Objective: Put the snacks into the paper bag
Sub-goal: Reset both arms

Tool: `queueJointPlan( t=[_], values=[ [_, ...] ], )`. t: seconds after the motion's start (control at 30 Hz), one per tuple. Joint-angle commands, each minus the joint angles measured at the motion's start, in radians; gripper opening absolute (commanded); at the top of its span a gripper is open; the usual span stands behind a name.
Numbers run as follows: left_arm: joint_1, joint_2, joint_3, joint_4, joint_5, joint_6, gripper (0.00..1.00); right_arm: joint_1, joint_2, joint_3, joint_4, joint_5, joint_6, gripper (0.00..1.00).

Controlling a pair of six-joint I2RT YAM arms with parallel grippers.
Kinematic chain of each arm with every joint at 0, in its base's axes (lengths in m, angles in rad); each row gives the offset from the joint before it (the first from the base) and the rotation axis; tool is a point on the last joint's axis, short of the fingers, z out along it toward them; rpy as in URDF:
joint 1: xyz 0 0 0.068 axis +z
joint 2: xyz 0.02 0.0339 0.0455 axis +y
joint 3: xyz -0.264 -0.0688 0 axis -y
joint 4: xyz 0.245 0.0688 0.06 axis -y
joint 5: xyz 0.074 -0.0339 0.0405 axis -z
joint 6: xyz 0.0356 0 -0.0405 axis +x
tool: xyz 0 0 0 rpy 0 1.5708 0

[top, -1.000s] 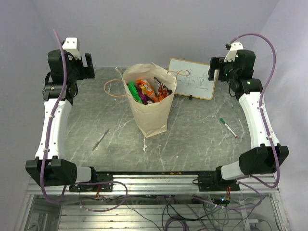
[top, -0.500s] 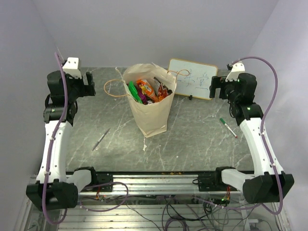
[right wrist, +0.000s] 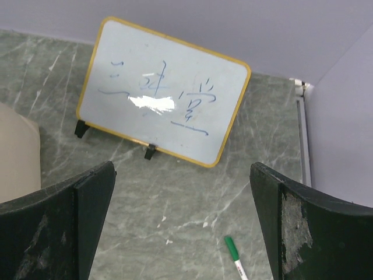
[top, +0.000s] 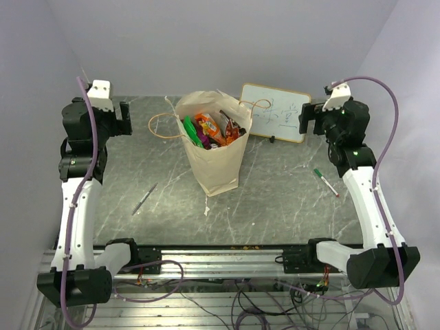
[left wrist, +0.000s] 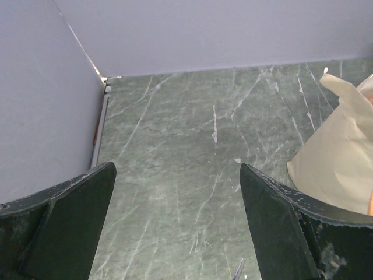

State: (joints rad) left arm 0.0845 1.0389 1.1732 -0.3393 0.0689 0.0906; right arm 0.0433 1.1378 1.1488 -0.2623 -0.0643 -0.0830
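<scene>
The paper bag (top: 214,161) stands upright in the middle of the table, its cord handles looped out at the back. Several snacks (top: 210,129), green, orange, red and brown, fill its open top. My left gripper (top: 124,118) hovers open at the far left, well clear of the bag. In the left wrist view the left gripper (left wrist: 178,169) has only bare table between its fingers, and the paper bag (left wrist: 341,169) is at the right edge. My right gripper (top: 307,118) hangs open at the far right; in its wrist view the right gripper (right wrist: 182,168) holds nothing.
A framed whiteboard (top: 273,112) leans behind the bag, and the whiteboard (right wrist: 163,116) takes up the upper middle of the right wrist view. A green-capped pen (top: 326,182) lies at the right; the pen (right wrist: 233,251) also shows under the right gripper. A thin dark pen (top: 144,199) lies left of the bag.
Both arms have folded back toward their bases, and both grippers have moved back toward the front edge of the table. The bag and its contents have not moved.
</scene>
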Motion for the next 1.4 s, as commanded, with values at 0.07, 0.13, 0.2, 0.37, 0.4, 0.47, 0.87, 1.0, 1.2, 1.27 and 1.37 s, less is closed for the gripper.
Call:
queueJointPlan(
  t=[0.07,0.13,0.2,0.37,0.4,0.47,0.87,1.0,1.2,1.27,1.37],
  values=[
    [0.008,-0.071,0.036,0.015,-0.009,0.012,0.98,-0.004,0.005,0.082,-0.038,0.015,-0.032,1.00],
    [0.009,-0.084,0.035,0.007,-0.001,0.014,0.98,-0.004,-0.013,0.072,-0.039,0.017,-0.042,1.00],
    [0.009,-0.084,0.041,-0.020,0.013,0.017,0.98,-0.003,-0.035,0.060,-0.043,0.018,-0.049,1.00],
    [0.009,-0.089,0.000,-0.003,0.027,0.004,0.98,-0.004,-0.054,0.052,-0.062,0.045,-0.064,1.00],
    [0.008,-0.088,-0.002,-0.002,0.029,0.002,0.98,-0.005,-0.057,0.052,-0.066,0.046,-0.067,1.00],
    [0.009,-0.088,-0.003,-0.002,0.030,-0.001,0.98,-0.004,-0.059,0.061,-0.080,0.043,-0.073,1.00],
    [0.009,-0.084,0.011,-0.028,0.027,-0.022,0.98,-0.006,-0.091,0.041,-0.098,0.060,-0.090,1.00],
    [0.009,-0.085,0.017,-0.034,0.022,-0.022,0.98,-0.005,-0.093,0.041,-0.098,0.055,-0.089,1.00],
    [0.008,-0.085,0.017,-0.035,0.022,-0.019,0.98,-0.005,-0.093,0.042,-0.098,0.054,-0.092,1.00],
    [0.008,-0.086,0.016,-0.036,0.020,-0.019,0.98,-0.005,-0.095,0.039,-0.096,0.050,-0.091,1.00],
    [0.008,-0.084,0.023,-0.041,0.020,-0.014,0.98,-0.005,-0.095,0.038,-0.098,0.050,-0.092,1.00]
  ],
)
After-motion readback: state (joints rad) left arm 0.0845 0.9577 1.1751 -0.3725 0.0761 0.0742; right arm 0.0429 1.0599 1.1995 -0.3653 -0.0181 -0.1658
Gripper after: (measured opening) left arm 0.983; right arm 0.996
